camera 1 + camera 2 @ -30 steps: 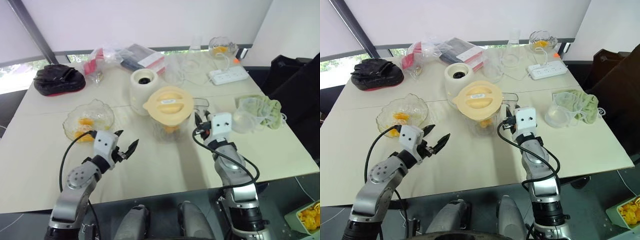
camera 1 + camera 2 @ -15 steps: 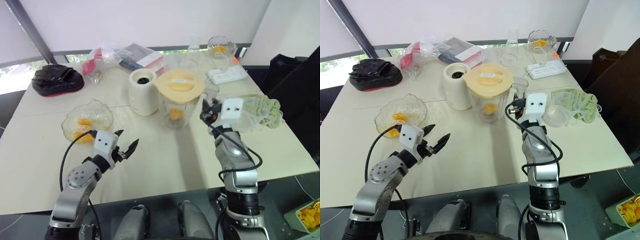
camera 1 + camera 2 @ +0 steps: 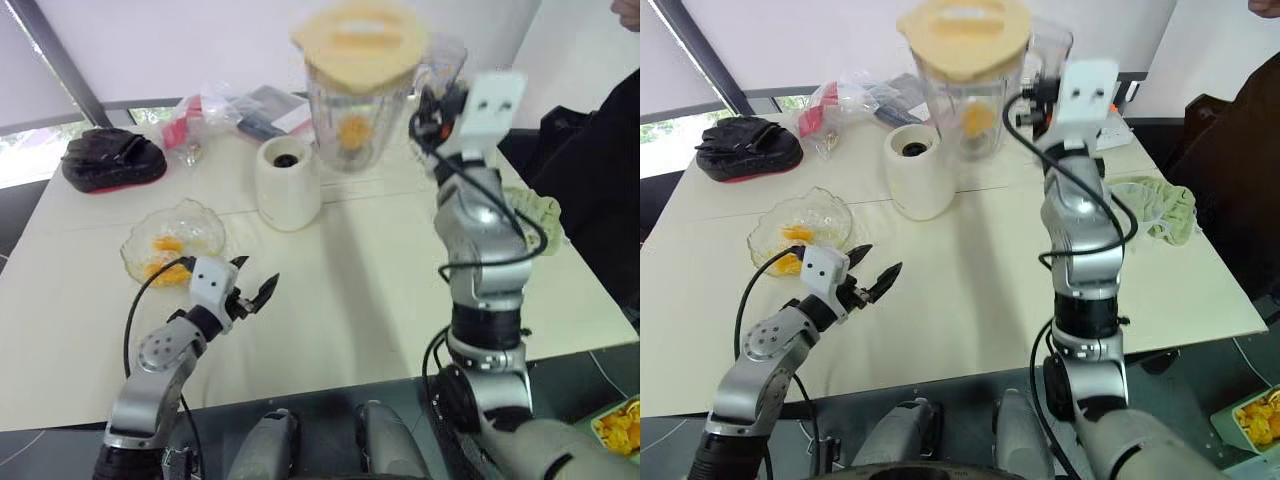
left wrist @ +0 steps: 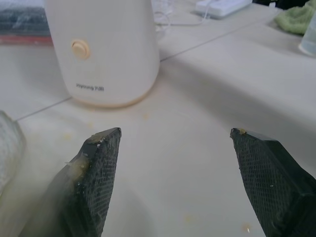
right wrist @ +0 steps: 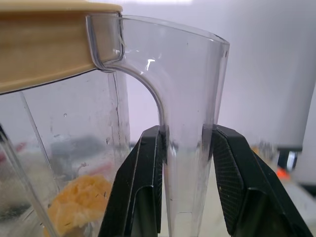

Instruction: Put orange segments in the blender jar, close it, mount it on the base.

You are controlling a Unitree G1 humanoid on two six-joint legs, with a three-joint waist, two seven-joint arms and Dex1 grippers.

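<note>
Yellow lid [image 3: 360, 45] closes the blender jar [image 3: 340, 140], orange segments [image 3: 352, 130] inside, top centre. Our right gripper [image 5: 185, 148] pinches its handle [image 5: 190, 98]; left gripper [image 4: 174, 133] spread, empty. We judge only mounting on the base [image 3: 288, 183] remains.

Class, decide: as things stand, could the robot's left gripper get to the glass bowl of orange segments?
Probably yes: the open left gripper is close beside the glass bowl, with nothing standing between them.

Black pouch [image 3: 112, 160], plastic bags [image 3: 212, 108] and green cloth [image 3: 1165, 205] lie on table [image 3: 350, 300].
</note>
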